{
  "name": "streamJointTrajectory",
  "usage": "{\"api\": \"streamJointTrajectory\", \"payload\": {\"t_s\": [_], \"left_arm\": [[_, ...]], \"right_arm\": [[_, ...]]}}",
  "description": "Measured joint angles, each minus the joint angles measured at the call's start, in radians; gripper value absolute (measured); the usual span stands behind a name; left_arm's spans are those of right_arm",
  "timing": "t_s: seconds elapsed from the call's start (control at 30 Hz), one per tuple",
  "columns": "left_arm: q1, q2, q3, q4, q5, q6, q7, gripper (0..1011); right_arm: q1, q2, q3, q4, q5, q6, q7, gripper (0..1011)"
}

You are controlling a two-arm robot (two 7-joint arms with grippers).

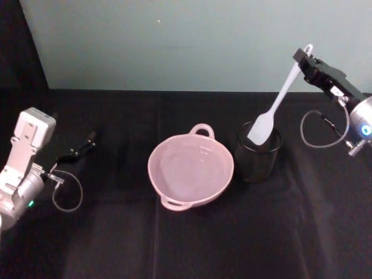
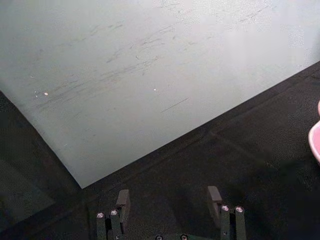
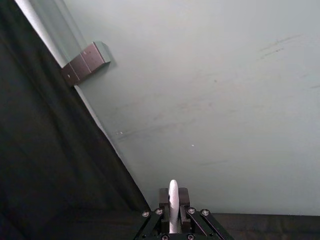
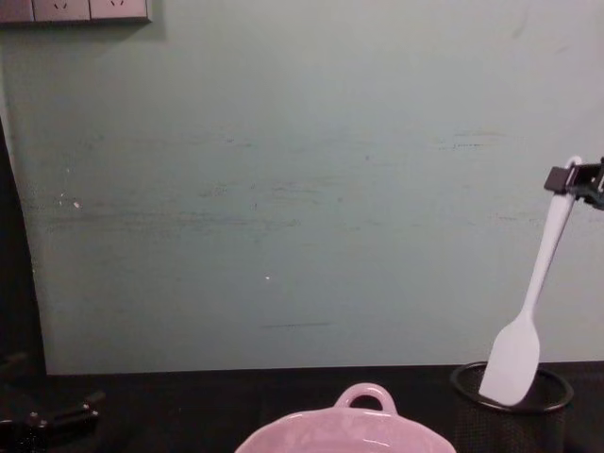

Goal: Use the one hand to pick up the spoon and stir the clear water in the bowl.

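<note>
1. The right gripper (image 1: 303, 58) had its fingers (image 3: 164, 197) closed on the tip of the spoon (image 1: 273, 107) handle; in the right wrist view the white handle end stood pinched between the 2 pads, with no gap either side.
2. We saw the spoon hanging tilted from that pinch, its scoop level with the rim of the black mesh cup (image 1: 257, 157) and, in the chest view, its lower edge seemingly just inside the rim. We judged it on its way back down into the cup.
3. The bowl (image 1: 192, 170) sat just beside the cup, toward the robot's left, with clear water in it and 1 loop handle toward the wall.
4. The left gripper (image 2: 167, 210) was parked well apart at the table's left side, its fingers spread and holding nothing.
5. What we thought could go wrong:
   - a sideways move on the way down could catch the scoop on the cup rim and tip the cup toward the bowl;
   - a grip so far up the handle gives the scoop leverage, so the spoon could swivel or slip in the pads if it meets the cup;
   - a hasty descent could knock the cup's rim or shake water onto the black cloth (image 1: 116, 244).
</note>
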Motion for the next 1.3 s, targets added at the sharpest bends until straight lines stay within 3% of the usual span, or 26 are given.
{"api": "streamJointTrajectory", "payload": {"t_s": [0.47, 1.3], "left_arm": [[0.0, 0.0, 0.0, 0.0, 0.0, 0.0, 0.0, 1011], [0.0, 0.0, 0.0, 0.0, 0.0, 0.0, 0.0, 1011]], "right_arm": [[0.023, 0.011, -0.063, 0.088, 0.004, -0.045, 0.028, 118], [0.023, 0.026, -0.106, 0.154, 0.036, -0.066, 0.065, 118]]}}
